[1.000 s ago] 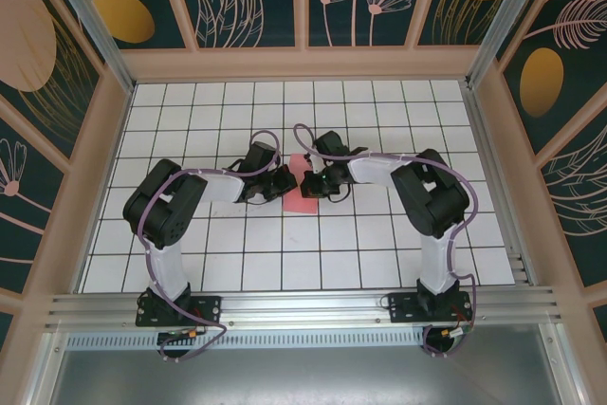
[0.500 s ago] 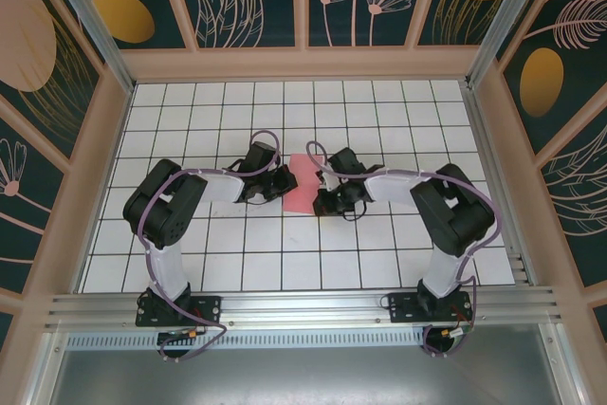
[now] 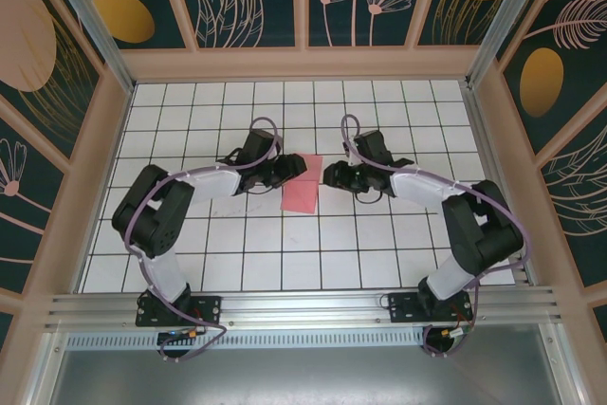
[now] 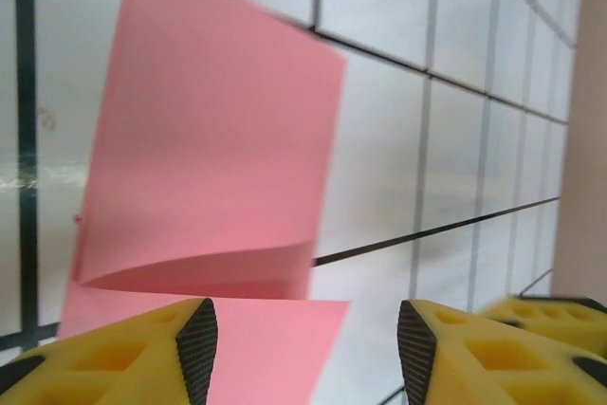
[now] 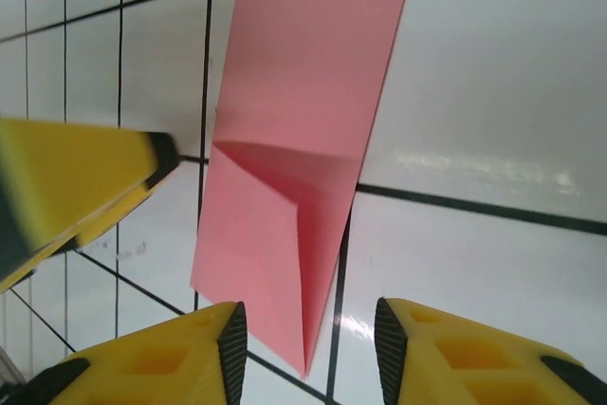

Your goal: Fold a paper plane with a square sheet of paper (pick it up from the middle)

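The left gripper [image 3: 295, 168] and right gripper [image 3: 328, 175], fingers released and empty, flank the folded square sheet of paper [image 3: 302, 193] lying mid-table [image 3: 379, 253].

The square sheet of paper [image 3: 301, 194] lies on the white gridded bench [image 3: 379, 244] as a narrow salmon-pink oblong, directly between the two sets of jaws. The left jaws reach over its far left corner. The right jaws sit just beside its right edge. The left arm [image 3: 204, 182] and right arm [image 3: 427, 187] both angle inward toward it.
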`<state>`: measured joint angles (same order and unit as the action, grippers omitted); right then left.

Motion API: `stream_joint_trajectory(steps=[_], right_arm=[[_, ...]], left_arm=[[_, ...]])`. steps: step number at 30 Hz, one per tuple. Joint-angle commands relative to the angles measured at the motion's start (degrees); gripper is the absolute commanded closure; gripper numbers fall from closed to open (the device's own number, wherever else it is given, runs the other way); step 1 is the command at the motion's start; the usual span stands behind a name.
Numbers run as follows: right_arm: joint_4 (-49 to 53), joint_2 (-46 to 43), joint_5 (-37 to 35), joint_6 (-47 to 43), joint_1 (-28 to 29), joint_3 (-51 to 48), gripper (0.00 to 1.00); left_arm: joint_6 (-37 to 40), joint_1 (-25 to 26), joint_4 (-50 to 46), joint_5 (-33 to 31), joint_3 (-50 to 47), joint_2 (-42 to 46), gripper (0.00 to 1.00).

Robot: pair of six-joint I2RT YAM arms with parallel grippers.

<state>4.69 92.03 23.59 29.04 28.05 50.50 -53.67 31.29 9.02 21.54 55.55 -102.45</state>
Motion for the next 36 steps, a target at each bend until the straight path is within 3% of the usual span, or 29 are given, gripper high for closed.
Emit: stream_joint_trajectory(steps=[1, 9, 16, 26, 36], right_arm=[[-2.71, 3.59, 1.78, 0.99, 0.09, 3.11, 0.56], [-2.22, 11.39, 7.68, -2.17, 0.34, 8.0, 0.56], [-1.91, 15.94, 9.34, -2.97, 0.61, 10.63, 0.69], [0.47, 19.41, 6.78, -3.81, 0.6, 11.9, 0.87], [0.61, 19.39, 4.93, -3.38, 0.57, 11.55, 0.9]], left_arm=[[-1.85, -0.23, 0.34, -2.77, -2.93, 3.84, 0.42], [-6.18, -0.18, 6.44, -2.68, -9.73, 3.89, 0.44], [-7.22, -0.23, 7.69, -1.65, -10.05, 2.8, 0.56], [-7.01, -0.26, 7.48, -0.41, -9.15, 0.88, 0.6], [-7.07, -0.19, 10.48, 2.98, -8.46, -0.8, 0.6]])
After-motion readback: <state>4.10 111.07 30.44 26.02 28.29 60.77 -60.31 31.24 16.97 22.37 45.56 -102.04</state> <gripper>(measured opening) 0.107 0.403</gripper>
